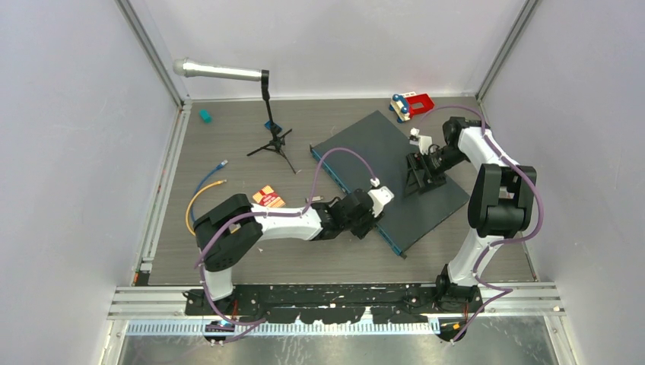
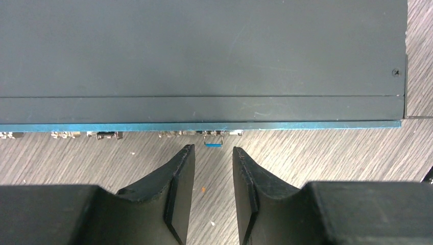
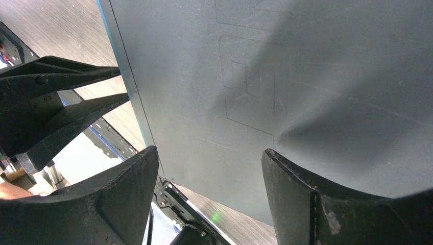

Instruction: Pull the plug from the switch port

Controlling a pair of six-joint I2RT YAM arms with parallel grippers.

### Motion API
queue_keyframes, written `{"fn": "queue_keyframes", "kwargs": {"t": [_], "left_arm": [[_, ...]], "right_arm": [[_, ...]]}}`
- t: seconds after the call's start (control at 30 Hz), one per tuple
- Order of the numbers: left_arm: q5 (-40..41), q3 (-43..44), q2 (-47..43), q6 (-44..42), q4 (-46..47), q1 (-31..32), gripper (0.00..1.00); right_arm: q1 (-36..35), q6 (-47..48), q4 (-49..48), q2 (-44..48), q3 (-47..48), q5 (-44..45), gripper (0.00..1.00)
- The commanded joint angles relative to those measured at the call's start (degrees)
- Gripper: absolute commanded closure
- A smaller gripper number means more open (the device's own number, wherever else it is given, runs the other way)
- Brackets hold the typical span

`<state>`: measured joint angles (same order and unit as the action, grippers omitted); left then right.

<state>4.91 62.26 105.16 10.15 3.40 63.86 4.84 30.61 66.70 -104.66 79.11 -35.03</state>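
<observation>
The switch [image 1: 373, 152] is a flat dark grey box lying at an angle mid-table, its blue front edge [image 2: 204, 126] lined with small ports. A small plug [image 2: 213, 143] with a blue tab sticks out of one port. My left gripper [image 2: 214, 151] faces that edge, fingers narrowly apart with only table between them, and the plug sits just past their tips. In the top view the left gripper [image 1: 368, 220] hides the plug. My right gripper [image 3: 209, 153] stands wide open over the switch's top [image 3: 286, 76], holding nothing; from above the right gripper [image 1: 420, 176] sits over the lid's right half.
A microphone on a small tripod [image 1: 270, 122] stands left of the switch's left corner. Blue and yellow cables [image 1: 201, 194] lie left of my left arm, an orange packet behind it. A red and blue toy [image 1: 411, 104] sits at the back wall, a teal block [image 1: 204, 115] at back left.
</observation>
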Motion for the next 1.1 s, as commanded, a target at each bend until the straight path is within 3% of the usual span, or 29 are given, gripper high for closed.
{"fn": "queue_keyframes", "kwargs": {"t": [0.0,1.07], "left_arm": [[-0.32,-0.56,-2.8,-0.48,1.13,0.52,0.65],[1.13,5.86,3.93,-1.98,1.09,0.47,0.66]], "right_arm": [[-0.53,1.02,1.06,-0.28,2.03,-0.09,0.22],[-0.62,1.24,1.68,-0.54,2.37,-0.22,0.21]]}}
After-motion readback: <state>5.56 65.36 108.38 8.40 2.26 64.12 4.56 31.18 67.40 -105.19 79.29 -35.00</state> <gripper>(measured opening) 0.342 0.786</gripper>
